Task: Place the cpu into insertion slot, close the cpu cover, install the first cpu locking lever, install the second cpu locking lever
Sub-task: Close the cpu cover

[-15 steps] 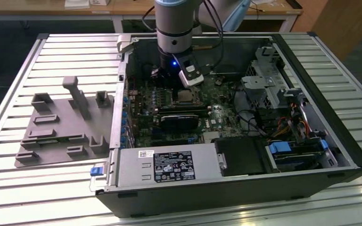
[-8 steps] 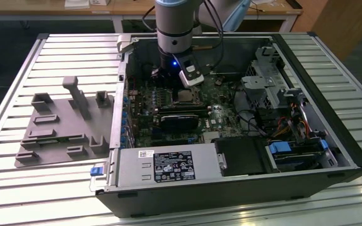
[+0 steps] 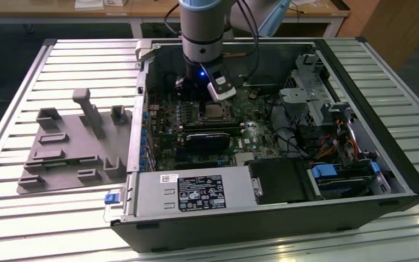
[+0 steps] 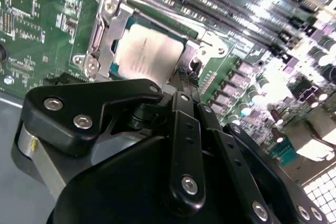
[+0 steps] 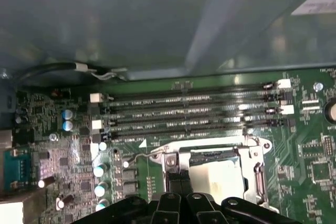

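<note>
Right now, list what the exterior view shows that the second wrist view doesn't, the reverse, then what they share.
Exterior view adds the open computer case, the grey fixture tray and the slatted table. Second wrist view adds the screws at the cpu cover's corners. Both show the cpu framed by that cover, the tool beside it.

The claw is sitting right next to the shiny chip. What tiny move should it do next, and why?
Probably a small push on the thin wire lever beside the socket, I'd guess. The cpu already lies in place, the cpu cover lies flat around it, and the claw is at the cover's edge. Whether that lever is latched yet, I cannot tell.
</note>
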Controlling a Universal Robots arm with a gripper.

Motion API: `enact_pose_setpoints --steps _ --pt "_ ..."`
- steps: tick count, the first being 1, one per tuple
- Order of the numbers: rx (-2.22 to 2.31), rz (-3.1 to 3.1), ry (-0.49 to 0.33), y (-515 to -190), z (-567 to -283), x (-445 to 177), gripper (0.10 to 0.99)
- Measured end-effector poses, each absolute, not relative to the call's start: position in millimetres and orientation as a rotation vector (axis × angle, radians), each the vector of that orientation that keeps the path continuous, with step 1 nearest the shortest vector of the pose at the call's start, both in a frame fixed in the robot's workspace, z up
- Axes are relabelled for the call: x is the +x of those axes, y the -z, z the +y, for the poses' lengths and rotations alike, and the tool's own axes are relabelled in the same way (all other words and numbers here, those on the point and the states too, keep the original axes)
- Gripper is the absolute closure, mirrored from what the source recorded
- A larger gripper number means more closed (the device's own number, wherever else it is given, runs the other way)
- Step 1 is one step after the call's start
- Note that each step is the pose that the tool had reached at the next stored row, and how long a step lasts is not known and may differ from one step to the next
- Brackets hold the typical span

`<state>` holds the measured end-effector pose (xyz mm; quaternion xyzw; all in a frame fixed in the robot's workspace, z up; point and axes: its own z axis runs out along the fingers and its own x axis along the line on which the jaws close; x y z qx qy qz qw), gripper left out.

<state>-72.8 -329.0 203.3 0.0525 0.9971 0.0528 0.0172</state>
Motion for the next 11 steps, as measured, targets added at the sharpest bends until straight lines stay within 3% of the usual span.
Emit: enact_pose_setpoints --steps 11 --pt "0.164 3.097 -0.222 -203.5 -333.6 -72.1 0.984"
